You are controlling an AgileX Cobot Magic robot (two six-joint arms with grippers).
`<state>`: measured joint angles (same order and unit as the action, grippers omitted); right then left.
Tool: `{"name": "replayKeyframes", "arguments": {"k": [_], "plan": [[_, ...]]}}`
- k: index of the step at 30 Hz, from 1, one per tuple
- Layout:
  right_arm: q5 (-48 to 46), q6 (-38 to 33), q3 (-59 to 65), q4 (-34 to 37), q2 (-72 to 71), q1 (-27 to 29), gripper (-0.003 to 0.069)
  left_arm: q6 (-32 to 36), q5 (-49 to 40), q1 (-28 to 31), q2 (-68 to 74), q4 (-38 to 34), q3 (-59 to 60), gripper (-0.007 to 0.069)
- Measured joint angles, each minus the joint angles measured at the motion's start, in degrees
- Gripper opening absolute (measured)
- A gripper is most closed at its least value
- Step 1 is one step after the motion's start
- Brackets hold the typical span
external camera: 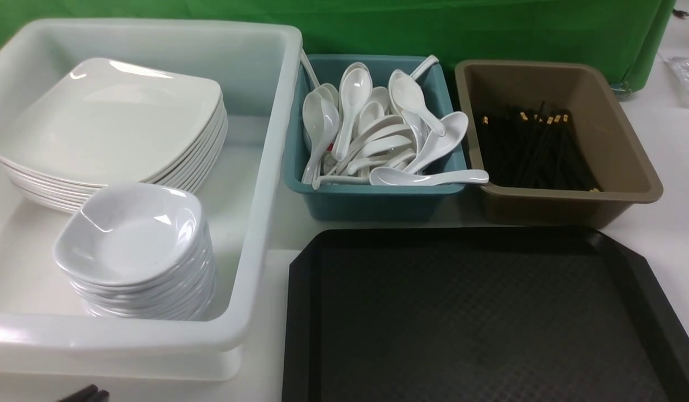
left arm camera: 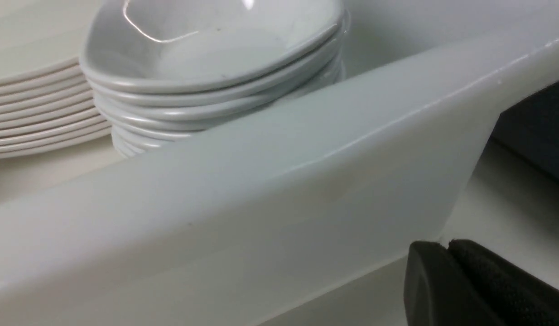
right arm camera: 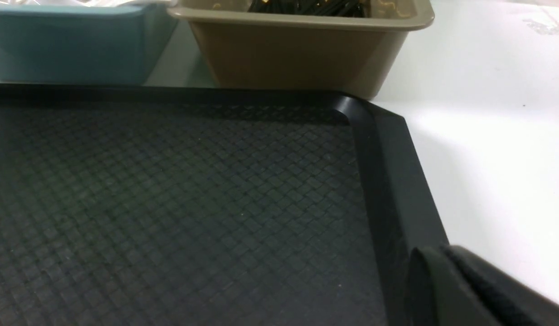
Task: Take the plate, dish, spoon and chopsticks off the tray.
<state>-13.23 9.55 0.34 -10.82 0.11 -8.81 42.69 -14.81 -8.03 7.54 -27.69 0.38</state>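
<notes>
While both pairs of jaws sit pressed together and hold nothing, the tray (external camera: 478, 312) lies bare on the white table (external camera: 668, 145), its textured black surface carrying none of the tableware. Seen from its own wrist camera, the left gripper (left arm camera: 447, 253) hovers above the table just outside the near wall of the white tub (left arm camera: 279, 190); beyond that wall, ahead of the closed jaws, stands the stack of dishes (left arm camera: 216, 77), and farther off beside it the stack of plates (left arm camera: 39, 108). The right gripper (right arm camera: 442, 262) hovers at the tray's right rim, its shut jaws facing the far right cut corner; past that corner stands the brown tub (right arm camera: 297, 54) with the black chopsticks (external camera: 537, 151) in it, and to that tub's left the teal tub (external camera: 372, 195) heaped with white spoons (external camera: 378, 134). One spoon lies across the teal tub's near rim, handle toward the brown tub.
</notes>
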Motion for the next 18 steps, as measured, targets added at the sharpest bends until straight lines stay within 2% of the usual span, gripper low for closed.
{"name": "replayKeyframes", "arguments": {"k": [2, 6, 8, 12, 18], "plan": [[0.0, 0.0, 0.0, 0.0, 0.0, 0.0, 0.0048, -4.4, 2.0, 1.5, -0.6, 1.0, 0.0, 0.0017], [0.0, 0.0, 0.0, 0.0, 0.0, 0.0, 0.0058, -23.2, 4.8, 9.5, -5.9, 9.4, 0.0, 0.0017], [0.0, 0.0, 0.0, 0.0, 0.0, 0.0, 0.0063, -28.5, 3.0, 12.8, -7.0, 12.3, 0.0, 0.0017], [0.0, 0.0, 0.0, 0.0, 0.0, 0.0, 0.0066, -31.7, 1.4, 16.1, -7.4, 14.6, 0.0, 0.0017], [0.0, 0.0, 0.0, 0.0, 0.0, 0.0, 0.0069, -33.3, 1.2, 16.3, -7.4, 15.1, 0.0, 0.0017]]}}
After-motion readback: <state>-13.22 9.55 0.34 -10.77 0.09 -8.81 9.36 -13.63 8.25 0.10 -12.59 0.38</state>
